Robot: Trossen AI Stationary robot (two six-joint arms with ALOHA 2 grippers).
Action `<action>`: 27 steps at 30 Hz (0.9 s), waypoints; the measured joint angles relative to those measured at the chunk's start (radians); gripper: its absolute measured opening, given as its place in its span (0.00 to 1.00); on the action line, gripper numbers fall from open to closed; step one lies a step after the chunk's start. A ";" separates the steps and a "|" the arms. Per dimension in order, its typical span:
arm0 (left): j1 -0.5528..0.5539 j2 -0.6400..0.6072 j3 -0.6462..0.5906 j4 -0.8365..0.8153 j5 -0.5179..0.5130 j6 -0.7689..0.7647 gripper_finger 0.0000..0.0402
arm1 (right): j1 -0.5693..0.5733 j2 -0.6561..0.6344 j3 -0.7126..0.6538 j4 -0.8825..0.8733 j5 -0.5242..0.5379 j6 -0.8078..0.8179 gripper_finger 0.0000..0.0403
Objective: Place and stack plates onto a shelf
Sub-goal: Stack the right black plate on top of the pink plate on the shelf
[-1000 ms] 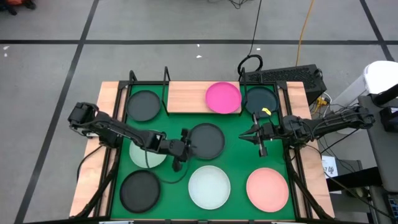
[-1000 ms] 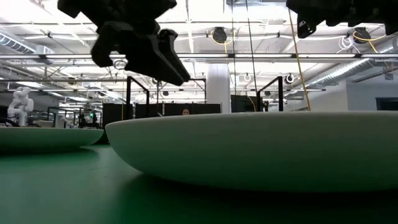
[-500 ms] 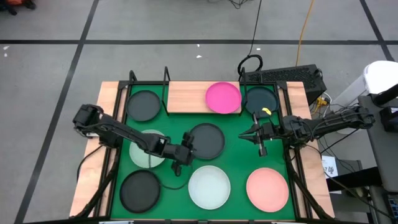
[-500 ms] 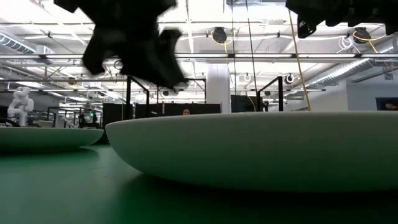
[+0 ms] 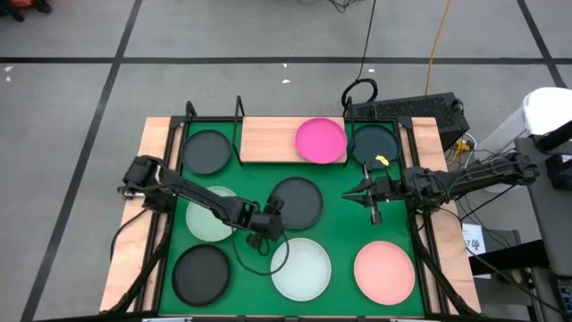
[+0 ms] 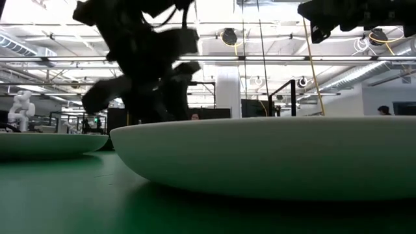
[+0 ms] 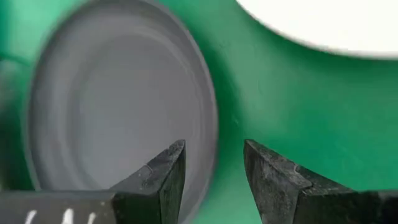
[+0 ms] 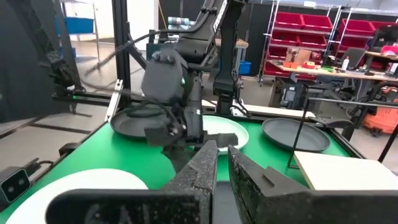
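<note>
One plate, the magenta one (image 5: 321, 140), lies on the shelf (image 5: 268, 139) at the upper centre of the high view, so the stacking looks barely begun. The left claw (image 5: 265, 223) hangs low at mid-frame by the lower-left rim of the centre dark plate (image 5: 298, 201), fingers (image 7: 158, 180) parted either side of that rim in the left wrist view, released and holding nothing; this reads as lining up for an edge pinch. The white plate (image 5: 302, 266) lies just below it, close enough to crowd the approach, and the pale green plate (image 5: 209, 218) is partly under the left arm. Other dark plates lie at upper left (image 5: 206, 152), lower left (image 5: 202, 272) and upper right (image 5: 374, 142), the pink plate (image 5: 385, 270) at lower right. The right claw (image 5: 374, 194) waits right of centre, nearly clenched and empty. Black rods (image 5: 237, 118) beside the shelf could snag a carried plate.
</note>
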 joint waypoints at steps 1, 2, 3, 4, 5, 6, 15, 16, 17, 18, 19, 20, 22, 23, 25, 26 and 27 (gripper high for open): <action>0.003 -0.001 -0.002 -0.025 -0.001 -0.001 0.42 | 0.000 0.001 0.000 0.002 0.000 0.000 0.06; 0.008 0.005 -0.002 -0.016 -0.001 -0.003 0.42 | 0.000 0.001 0.000 0.001 0.000 0.000 0.06; 0.012 0.015 0.002 0.001 -0.001 -0.003 0.42 | 0.000 0.001 0.000 0.000 -0.001 0.000 0.06; 0.016 0.020 0.002 -0.001 -0.001 -0.003 0.42 | 0.000 0.001 0.000 0.001 -0.001 0.000 0.06; 0.020 0.021 -0.002 -0.017 0.000 -0.003 0.42 | 0.000 0.001 0.000 0.001 -0.001 0.001 0.06; 0.024 0.024 -0.004 -0.023 -0.001 -0.003 0.42 | 0.000 0.001 0.000 0.001 -0.001 0.003 0.06; 0.060 0.046 -0.003 0.006 0.000 -0.012 0.37 | 0.000 0.001 0.000 -0.007 -0.001 0.012 0.06; 0.062 0.047 -0.003 0.002 0.000 -0.012 0.34 | 0.000 0.001 0.000 -0.010 -0.001 0.012 0.06; 0.063 0.047 -0.004 0.002 0.000 -0.012 0.31 | 0.000 0.001 0.000 -0.012 -0.001 0.014 0.06; 0.065 0.050 -0.004 0.004 0.000 -0.012 0.27 | 0.000 0.001 0.000 -0.016 -0.001 0.016 0.06; 0.066 0.052 -0.004 0.006 0.000 -0.013 0.24 | 0.000 0.001 0.000 -0.018 -0.001 0.020 0.06; 0.065 0.053 -0.004 0.002 0.000 -0.013 0.21 | 0.000 0.001 0.000 -0.019 -0.001 0.023 0.06; 0.065 0.054 -0.004 -0.003 0.002 -0.011 0.15 | 0.000 0.001 0.000 -0.021 -0.001 0.024 0.06; 0.065 0.053 -0.003 0.001 0.000 -0.009 0.12 | 0.000 0.001 0.000 -0.023 -0.001 0.025 0.06; 0.065 0.053 -0.003 0.002 -0.006 0.007 0.06 | 0.000 0.001 0.000 -0.023 -0.001 0.027 0.06; 0.065 0.053 -0.003 0.004 -0.011 0.013 0.04 | 0.000 0.001 0.000 -0.023 -0.001 0.027 0.06; 0.065 0.052 -0.001 0.005 -0.013 0.013 0.03 | 0.000 0.001 0.000 -0.023 -0.001 0.027 0.06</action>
